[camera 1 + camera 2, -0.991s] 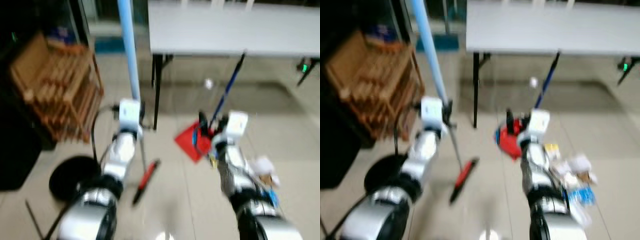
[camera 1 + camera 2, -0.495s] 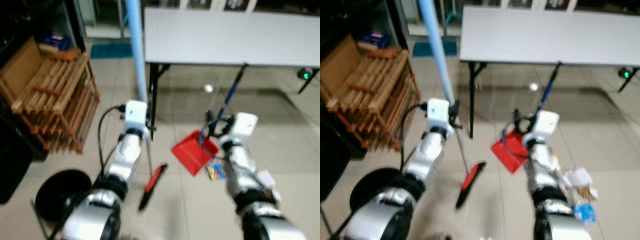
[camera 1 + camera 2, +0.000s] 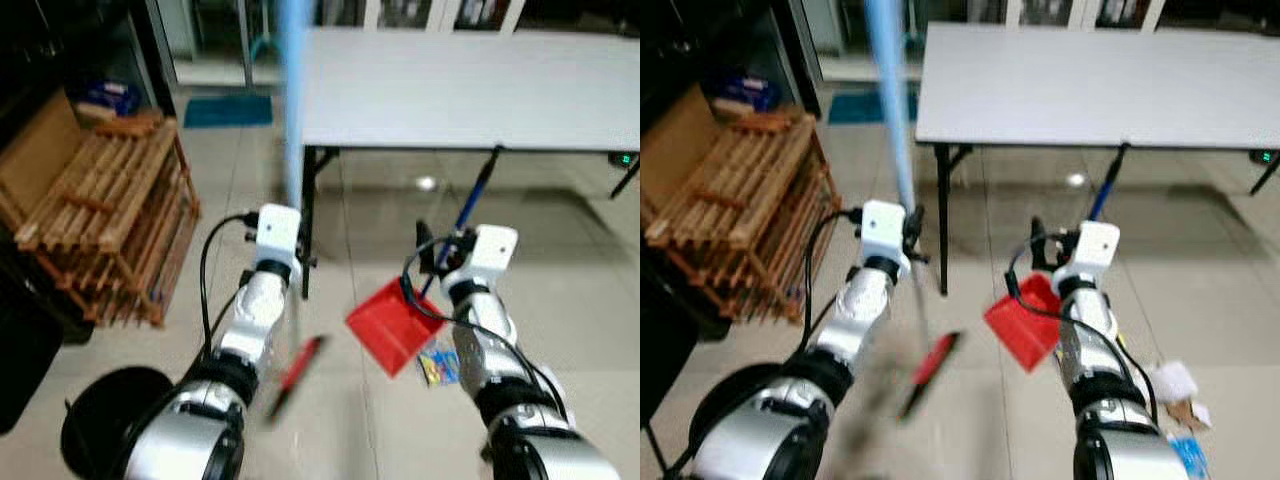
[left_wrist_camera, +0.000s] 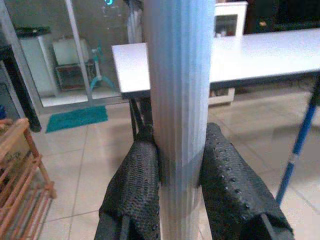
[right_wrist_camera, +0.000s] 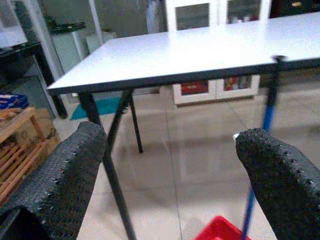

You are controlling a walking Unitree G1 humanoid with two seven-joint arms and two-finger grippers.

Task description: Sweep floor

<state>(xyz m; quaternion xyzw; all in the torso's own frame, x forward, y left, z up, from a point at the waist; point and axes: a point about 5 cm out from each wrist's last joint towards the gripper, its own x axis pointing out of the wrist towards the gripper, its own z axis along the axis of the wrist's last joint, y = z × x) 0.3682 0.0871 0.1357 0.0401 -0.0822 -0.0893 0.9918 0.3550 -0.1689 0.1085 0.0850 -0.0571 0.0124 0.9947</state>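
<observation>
My left gripper (image 4: 180, 200) is shut on the broom's pale blue handle (image 3: 293, 110), which rises steeply past the table edge. The broom's red and black head (image 3: 295, 365) rests on the tiles between my arms. A red dustpan (image 3: 392, 328) sits on the floor, its blue handle (image 3: 470, 205) leaning up against the table edge. My right gripper (image 3: 435, 245) hovers just above the pan beside that handle, open, its fingers (image 5: 70, 175) spread wide with nothing between them. Colourful wrappers (image 3: 437, 365) lie right of the pan, and crumpled paper (image 3: 1175, 380) lies further right.
A white folding table (image 3: 470, 90) on black legs stands ahead. A wooden slatted rack (image 3: 100, 220) leans at the left, with a black round object (image 3: 110, 435) on the floor below it. A teal mat (image 3: 225, 108) lies by the far doorway.
The whole view has shifted with the camera and grown sharper. The left gripper keeps its hold on the broom handle. The right gripper stays above the dustpan.
</observation>
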